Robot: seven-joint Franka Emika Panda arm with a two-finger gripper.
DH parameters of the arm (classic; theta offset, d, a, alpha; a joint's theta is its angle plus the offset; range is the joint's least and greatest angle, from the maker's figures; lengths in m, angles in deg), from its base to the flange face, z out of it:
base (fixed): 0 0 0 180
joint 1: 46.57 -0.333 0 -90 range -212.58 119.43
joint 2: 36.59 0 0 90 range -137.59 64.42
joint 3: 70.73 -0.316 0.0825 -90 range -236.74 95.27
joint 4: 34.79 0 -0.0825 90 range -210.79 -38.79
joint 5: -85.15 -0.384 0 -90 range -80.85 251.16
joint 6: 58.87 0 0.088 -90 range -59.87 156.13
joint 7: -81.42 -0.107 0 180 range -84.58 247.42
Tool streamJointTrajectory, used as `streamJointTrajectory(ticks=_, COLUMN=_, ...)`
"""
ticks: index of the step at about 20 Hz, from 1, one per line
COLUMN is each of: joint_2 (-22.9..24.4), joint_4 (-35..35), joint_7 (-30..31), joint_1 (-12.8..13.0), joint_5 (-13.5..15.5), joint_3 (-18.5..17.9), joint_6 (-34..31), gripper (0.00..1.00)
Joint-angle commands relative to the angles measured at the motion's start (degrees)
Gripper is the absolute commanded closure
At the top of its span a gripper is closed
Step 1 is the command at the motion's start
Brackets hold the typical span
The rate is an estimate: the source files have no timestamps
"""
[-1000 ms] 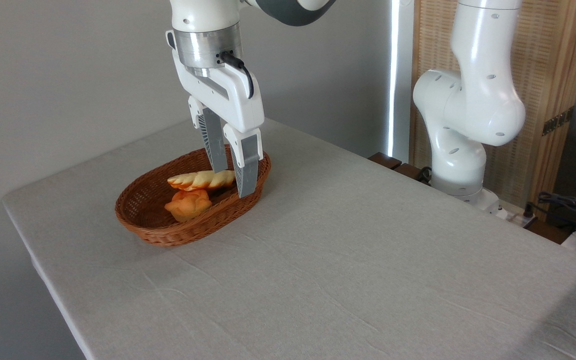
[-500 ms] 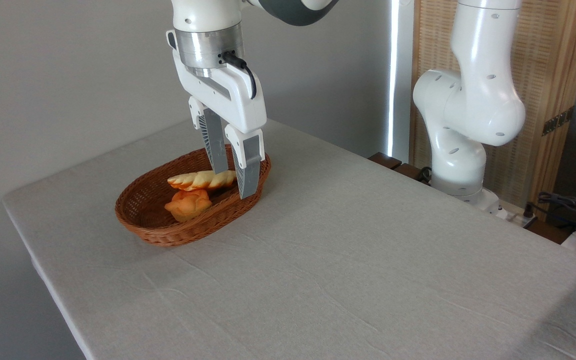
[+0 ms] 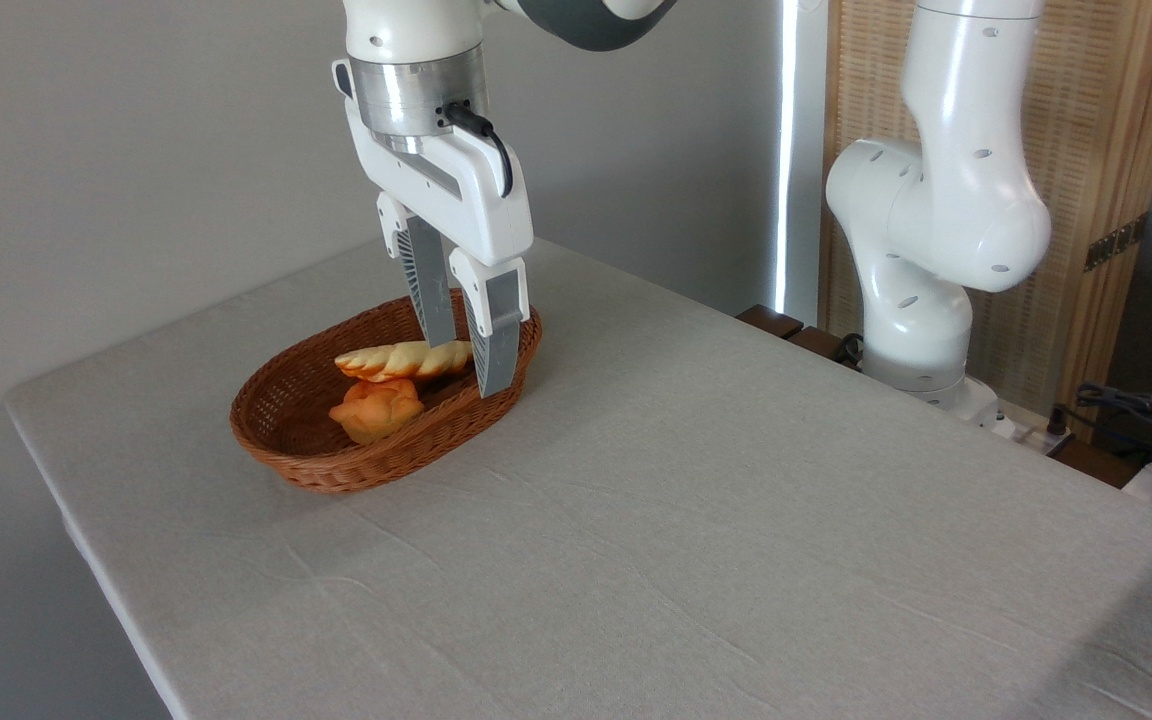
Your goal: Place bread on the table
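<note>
Inside the basket on the grey surface, the bread lies above a bun. Pincer points down, fingers apart, hovering above the bread's right end, not clamped on it.

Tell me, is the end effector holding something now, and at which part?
The end effector hovers open above the bread, which lies in the basket; it holds nothing.

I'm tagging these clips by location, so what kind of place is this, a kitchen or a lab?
Most likely a robot lab or test room, not a kitchen: a white robot arm stands beside a cloth-covered table, loose cables lie at the right, and the walls are bare.
</note>
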Motion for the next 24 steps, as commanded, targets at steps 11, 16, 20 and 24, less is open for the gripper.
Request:
streamJointTrajectory(ticks=11, joint_2=-0.1, joint_4=1.4, joint_7=-0.8, joint_1=0.4, joint_5=-0.7, joint_3=-1.1, joint_6=-2.1, gripper=0.0)
streamJointTrajectory(ticks=16, joint_2=-0.3, joint_4=1.4, joint_7=-0.7, joint_1=0.5, joint_5=-0.7, joint_3=-1.0, joint_6=-1.9, gripper=0.0)
streamJointTrajectory(ticks=20, joint_2=-0.7, joint_4=1.3, joint_7=-0.5, joint_1=0.6, joint_5=-0.7, joint_3=-0.7, joint_6=-2.0, gripper=0.0)
streamJointTrajectory(ticks=24, joint_2=-1.4, joint_4=1.3, joint_7=0.1, joint_1=1.2, joint_5=-0.7, joint_3=0.0, joint_6=-2.1, gripper=0.0)
